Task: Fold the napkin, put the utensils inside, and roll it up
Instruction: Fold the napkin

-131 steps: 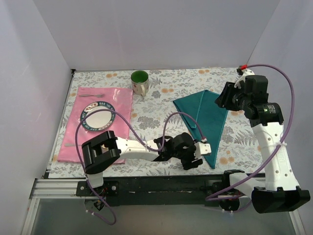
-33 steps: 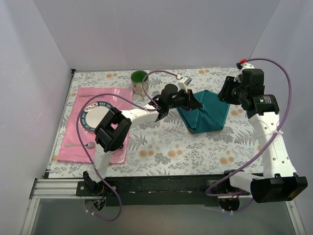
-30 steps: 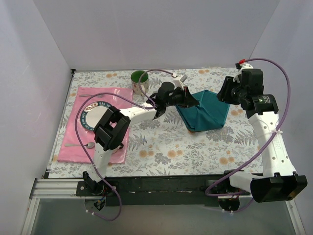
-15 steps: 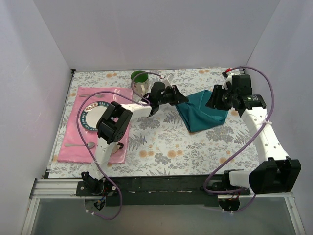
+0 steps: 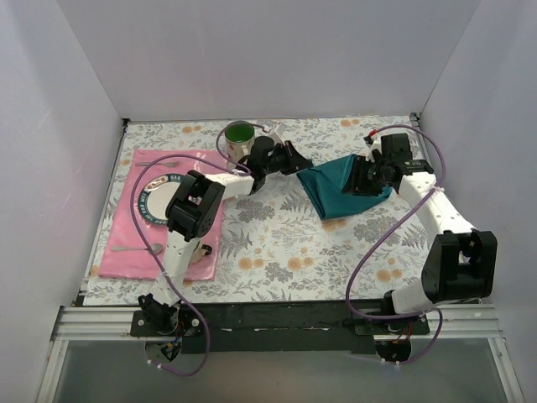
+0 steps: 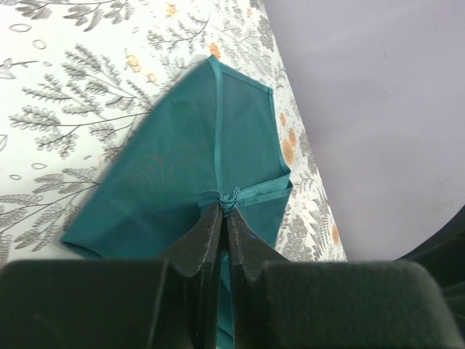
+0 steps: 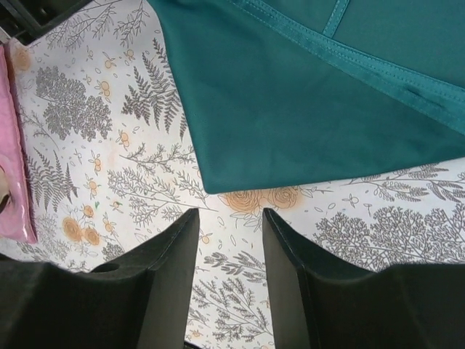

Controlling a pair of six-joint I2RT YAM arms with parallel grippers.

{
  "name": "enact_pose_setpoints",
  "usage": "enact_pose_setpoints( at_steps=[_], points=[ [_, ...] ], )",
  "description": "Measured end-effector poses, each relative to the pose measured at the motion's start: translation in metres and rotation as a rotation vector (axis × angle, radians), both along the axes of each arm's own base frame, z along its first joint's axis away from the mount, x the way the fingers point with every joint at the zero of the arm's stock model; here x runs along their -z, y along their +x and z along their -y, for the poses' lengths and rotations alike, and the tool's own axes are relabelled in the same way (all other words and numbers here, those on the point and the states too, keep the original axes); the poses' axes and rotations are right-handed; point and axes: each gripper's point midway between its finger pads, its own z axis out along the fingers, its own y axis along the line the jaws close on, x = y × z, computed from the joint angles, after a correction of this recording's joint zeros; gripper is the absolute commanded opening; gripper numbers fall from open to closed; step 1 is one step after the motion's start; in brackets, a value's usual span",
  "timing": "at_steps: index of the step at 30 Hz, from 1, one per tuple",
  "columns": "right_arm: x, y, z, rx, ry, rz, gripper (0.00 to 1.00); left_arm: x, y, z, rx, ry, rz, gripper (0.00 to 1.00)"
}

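The teal napkin (image 5: pixel 336 195) lies folded over on the floral table right of centre. My left gripper (image 5: pixel 304 167) is shut on its left corner, lifting the hem there. In the left wrist view the jaws (image 6: pixel 225 203) meet on the stitched corner of the napkin (image 6: pixel 174 167). My right gripper (image 5: pixel 359 183) hangs open over the napkin's right part. In the right wrist view its fingers (image 7: pixel 229 222) stand apart over bare table, just short of the napkin's edge (image 7: pixel 305 102). A spoon (image 5: pixel 138 248) lies on the pink placemat, and another utensil (image 5: pixel 158 164) lies at the mat's far end.
A green mug (image 5: pixel 240 140) stands just left of my left gripper. The pink placemat (image 5: pixel 126 231) with a plate (image 5: pixel 168 201) covers the table's left side. White walls close in at the back and on both sides. The mat's edge (image 7: pixel 11 145) shows in the right wrist view.
My left gripper has pulled the napkin's front corner to the back, folding the cloth over. The right arm has swung in from the right and come down over the napkin.
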Motion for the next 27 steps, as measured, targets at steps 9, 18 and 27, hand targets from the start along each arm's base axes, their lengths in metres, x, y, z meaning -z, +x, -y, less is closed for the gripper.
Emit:
enact_pose_setpoints(
  at_steps=[9, 18, 27],
  points=[
    [0.024, 0.007, -0.007, -0.021, 0.001, -0.051, 0.46, 0.036, 0.007, -0.004, -0.009, 0.04, -0.064, 0.08],
    [0.034, 0.009, -0.012, -0.036, -0.003, -0.069, 0.46, 0.046, 0.018, -0.006, -0.028, 0.121, -0.09, 0.53],
    [0.052, 0.016, 0.006, 0.018, -0.104, -0.09, 0.45, 0.027, 0.033, -0.018, -0.096, 0.243, -0.084, 0.58]
  ],
)
